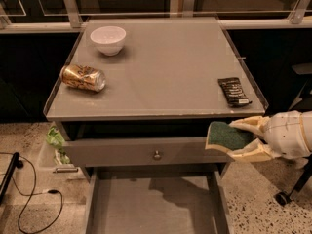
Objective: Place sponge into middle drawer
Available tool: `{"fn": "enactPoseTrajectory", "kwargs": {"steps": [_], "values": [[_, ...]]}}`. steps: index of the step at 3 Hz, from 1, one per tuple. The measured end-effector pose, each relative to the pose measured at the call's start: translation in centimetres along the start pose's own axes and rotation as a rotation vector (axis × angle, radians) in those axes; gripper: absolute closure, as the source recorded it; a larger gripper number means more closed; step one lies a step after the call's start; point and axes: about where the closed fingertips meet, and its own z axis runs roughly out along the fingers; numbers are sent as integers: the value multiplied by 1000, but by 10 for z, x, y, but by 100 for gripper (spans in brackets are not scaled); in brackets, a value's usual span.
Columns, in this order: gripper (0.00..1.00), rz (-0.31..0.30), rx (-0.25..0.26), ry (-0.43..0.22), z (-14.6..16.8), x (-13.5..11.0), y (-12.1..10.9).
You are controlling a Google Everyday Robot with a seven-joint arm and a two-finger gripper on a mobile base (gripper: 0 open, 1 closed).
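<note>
we see our gripper [219, 138] at the right edge of the view, just below the front right corner of the worktop [165, 72]. its 2 fingers [248, 154] are cream-coloured, broad and flat-sided, with angular edges that taper toward the tips. behind them sits a smooth, rounded white wrist shell [291, 134], wider than the fingers.

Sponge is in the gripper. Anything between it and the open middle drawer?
Nothing visible does. The gripper holds the sponge by the right end of the knobbed drawer. The middle drawer is pulled out below it and to the left, with nothing showing on its floor. Only its right wall lies near the way down.
</note>
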Motion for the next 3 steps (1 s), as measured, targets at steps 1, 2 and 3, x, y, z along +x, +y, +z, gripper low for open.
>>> {"fn": "enactPoseTrajectory", "kwargs": {"steps": [1,2,3], "values": [[100,8,5,11,10,0,-10],[100,1,-6,34,39,12,2],[100,-5,-55,97,101,52,33]]}}
